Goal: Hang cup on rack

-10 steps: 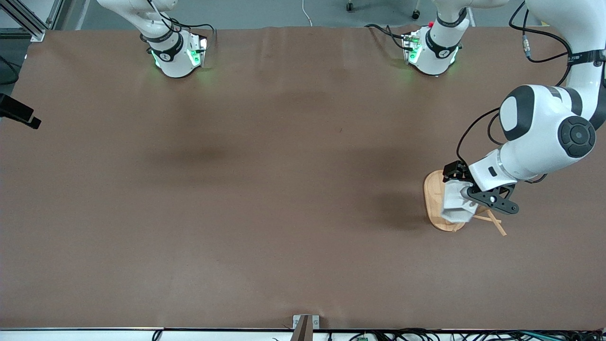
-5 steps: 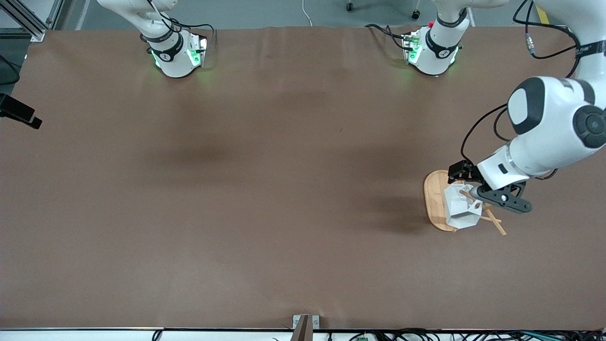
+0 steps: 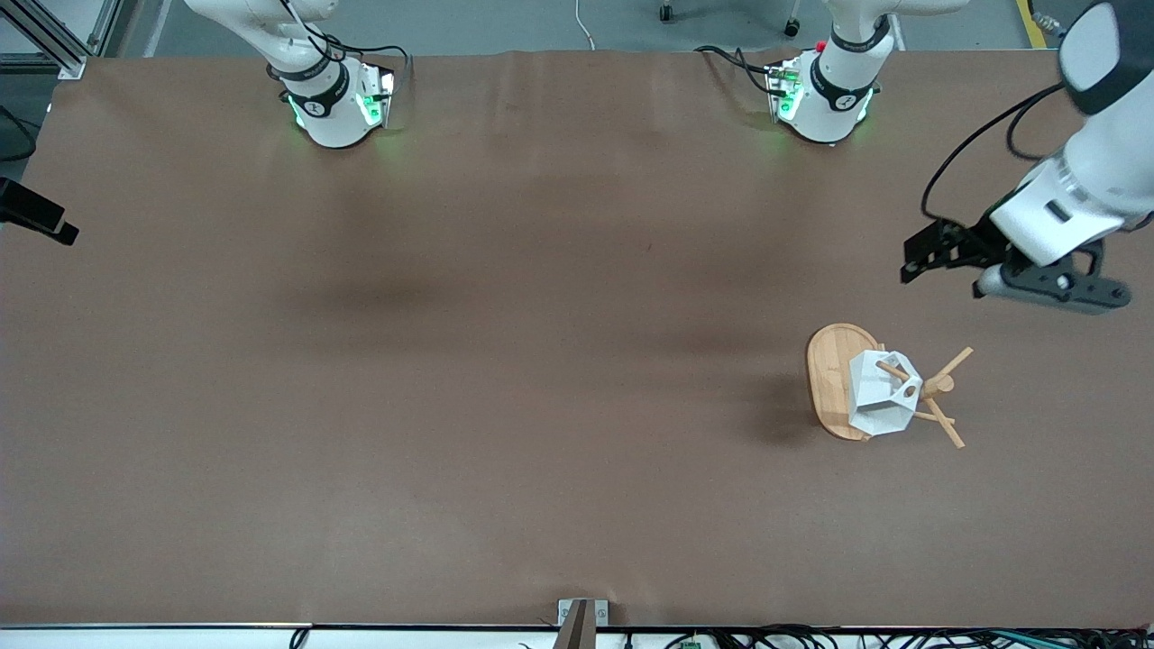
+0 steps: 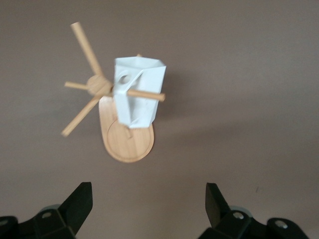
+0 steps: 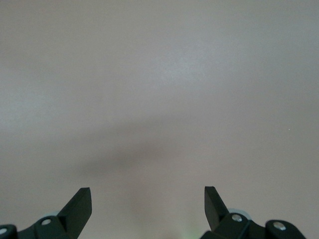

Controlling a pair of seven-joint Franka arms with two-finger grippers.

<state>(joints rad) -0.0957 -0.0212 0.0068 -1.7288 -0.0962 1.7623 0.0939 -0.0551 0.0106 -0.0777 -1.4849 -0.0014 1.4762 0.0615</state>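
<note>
Wide brown tabletop (image 3: 505,379) fills the scene, and the left arm (image 3: 1095,162) reaches in from its base at the top of the front view, bent and raised high above the tabletop near its own end. The right arm (image 3: 306,54) waits, tucked up by its base, with only its lower links and gripper tips in the front view. Down on the tabletop toward the left arm's end stands the rack (image 3: 834,383), oval bamboo base flat, post upright, thin pegs fanning out. The left gripper (image 3: 947,266) hangs in the air over bare tabletop, well apart from the rack, jaws spread wide and holding nothing. The right gripper (image 5: 148,199) shows in its own wrist view too, jaws equally wide, empty, nothing but plain surface below. And the cup (image 3: 882,394) hangs on the rack, a peg passing through the hole in its handle, touched by neither gripper.
</note>
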